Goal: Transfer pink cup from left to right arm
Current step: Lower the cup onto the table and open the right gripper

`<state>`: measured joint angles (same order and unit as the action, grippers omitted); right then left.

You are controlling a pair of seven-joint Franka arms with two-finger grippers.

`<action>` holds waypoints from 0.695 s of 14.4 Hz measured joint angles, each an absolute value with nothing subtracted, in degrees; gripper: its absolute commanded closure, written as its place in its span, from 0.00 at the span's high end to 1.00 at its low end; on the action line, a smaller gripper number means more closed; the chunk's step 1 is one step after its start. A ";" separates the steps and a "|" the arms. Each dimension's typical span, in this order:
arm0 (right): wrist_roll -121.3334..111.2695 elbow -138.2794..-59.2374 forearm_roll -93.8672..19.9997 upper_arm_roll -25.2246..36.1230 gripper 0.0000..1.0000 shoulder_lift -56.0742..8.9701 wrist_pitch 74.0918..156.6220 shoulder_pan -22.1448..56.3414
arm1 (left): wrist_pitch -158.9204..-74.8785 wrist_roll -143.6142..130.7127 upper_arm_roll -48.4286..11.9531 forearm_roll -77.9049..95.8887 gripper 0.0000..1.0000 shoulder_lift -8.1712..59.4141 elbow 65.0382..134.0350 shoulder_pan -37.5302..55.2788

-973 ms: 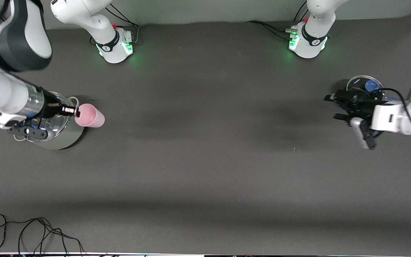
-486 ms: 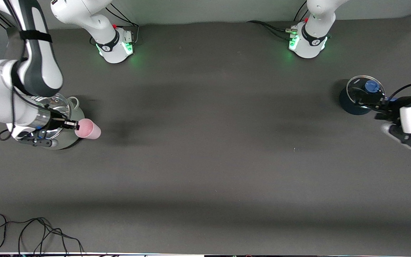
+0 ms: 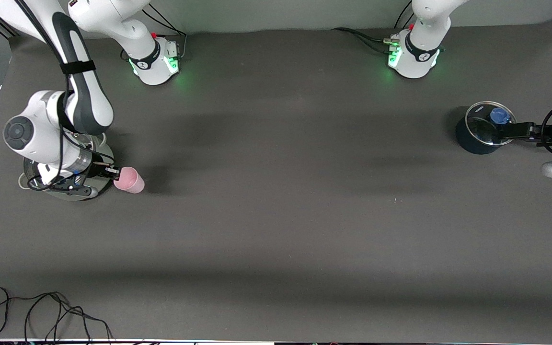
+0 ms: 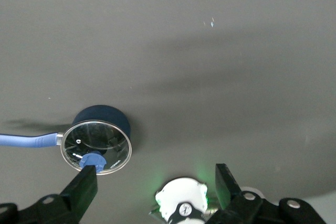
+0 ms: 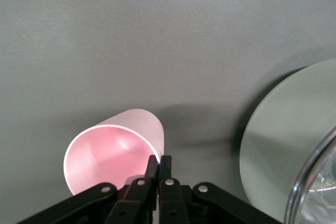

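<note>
The right claw (image 5: pixel 158 162), its fingers pinched together on the rim, holds the small pale-pink plastic tumbler (image 3: pixel 130 180) tilted, just beside the grey-green pot (image 3: pixel 95 191) at the right arm's end of the dark desk (image 3: pixel 276 215). The left claw (image 4: pixel 155 182) hangs spread wide and empty above the dark-blue glass-lidded saucepan (image 3: pixel 482 128), the tumbler at its nine o'clock in the front view, well apart.

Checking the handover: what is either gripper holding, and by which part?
The right gripper pinches the pink cup by its rim wall, beside the pale-green pot. The left gripper is open, holding nothing.
</note>
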<state>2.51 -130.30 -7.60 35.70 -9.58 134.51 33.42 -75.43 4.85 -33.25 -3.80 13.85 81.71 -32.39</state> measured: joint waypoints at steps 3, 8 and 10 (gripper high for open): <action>1.85 -130.98 -8.10 35.69 0.00 -11.49 136.63 33.42 | -80.58 0.98 -33.40 -3.80 1.00 9.41 86.97 -31.64; -8.09 -131.10 -18.29 35.86 0.00 -14.00 137.24 33.11 | -85.53 0.32 -33.41 -3.70 1.00 3.50 94.47 -31.47; -8.19 -130.95 -18.50 35.86 0.58 -13.89 137.13 33.12 | -86.12 0.37 -33.02 -3.65 1.00 3.33 94.39 -30.98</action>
<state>-8.19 -130.95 -18.50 35.86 -13.89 137.13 33.12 -86.12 0.37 -33.02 -3.65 3.33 94.39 -30.98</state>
